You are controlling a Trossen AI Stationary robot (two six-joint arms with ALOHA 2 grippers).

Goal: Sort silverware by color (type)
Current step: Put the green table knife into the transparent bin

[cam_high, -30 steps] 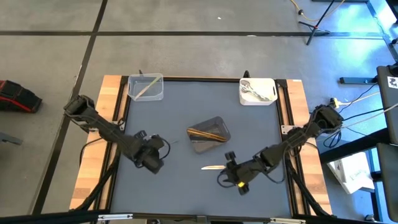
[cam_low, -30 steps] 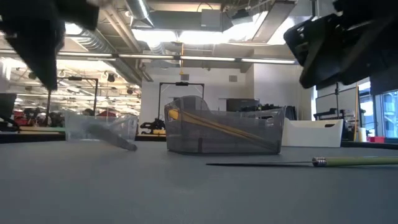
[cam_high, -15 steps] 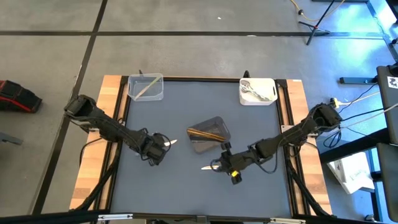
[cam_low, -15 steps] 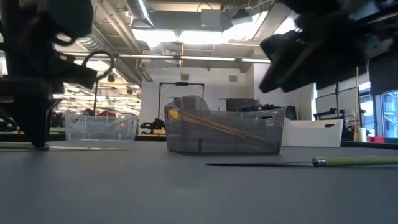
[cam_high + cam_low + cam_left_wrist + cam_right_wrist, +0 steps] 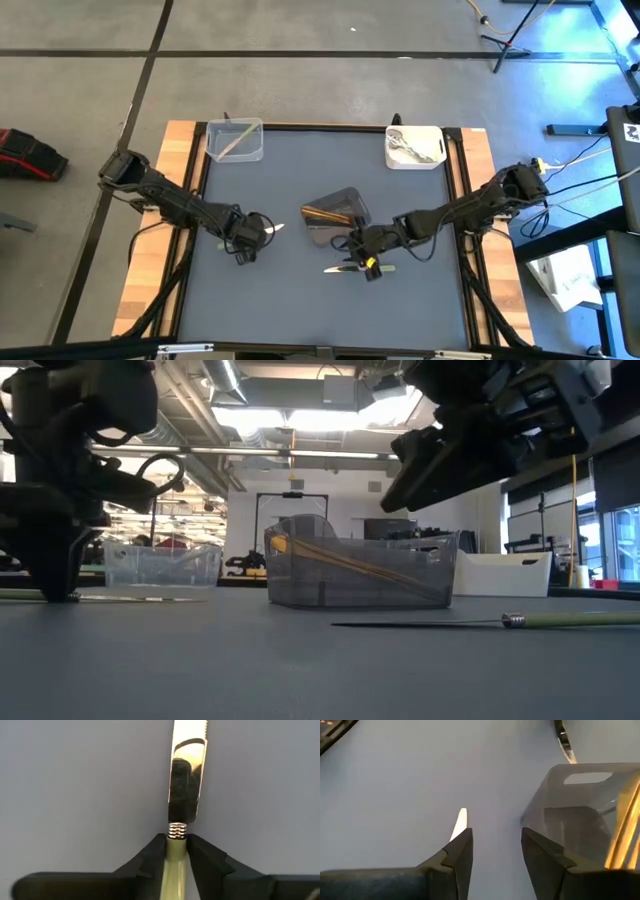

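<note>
A pale-green-handled knife (image 5: 268, 230) lies flat on the grey mat at the left, its blade (image 5: 186, 775) pointing toward the table's right. My left gripper (image 5: 245, 242) points straight down on its handle, shut on it. A second green-handled knife (image 5: 345, 268) lies on the mat near the middle. My right gripper (image 5: 365, 262) hovers open above that knife without touching it, slanting down. In the right wrist view the knife's blade tip (image 5: 461, 822) shows past the gripper's (image 5: 496, 840) fingers. Gold pieces lean inside the dark grey tub (image 5: 335, 212). My left gripper pinches the knife's green handle (image 5: 175, 860) between its two fingers, right behind the ribbed collar where the blade begins. The fingers (image 5: 150, 855) come from above, pointing down, and lie across the knife. The knife lies flat on the mat.
A clear tub (image 5: 235, 140) with a green knife stands at the far left corner. A white tub (image 5: 415, 147) with silver spoons stands at the far right. The dark grey tub (image 5: 585, 810) is close beside my right gripper. Bare mat lies along the near edge.
My left gripper has come down to the mat, shifting a little toward the far edge. The left knife now lies flat there. My right gripper has gone toward the table's left and slightly far, ending over the second knife, which has stayed where it was.
</note>
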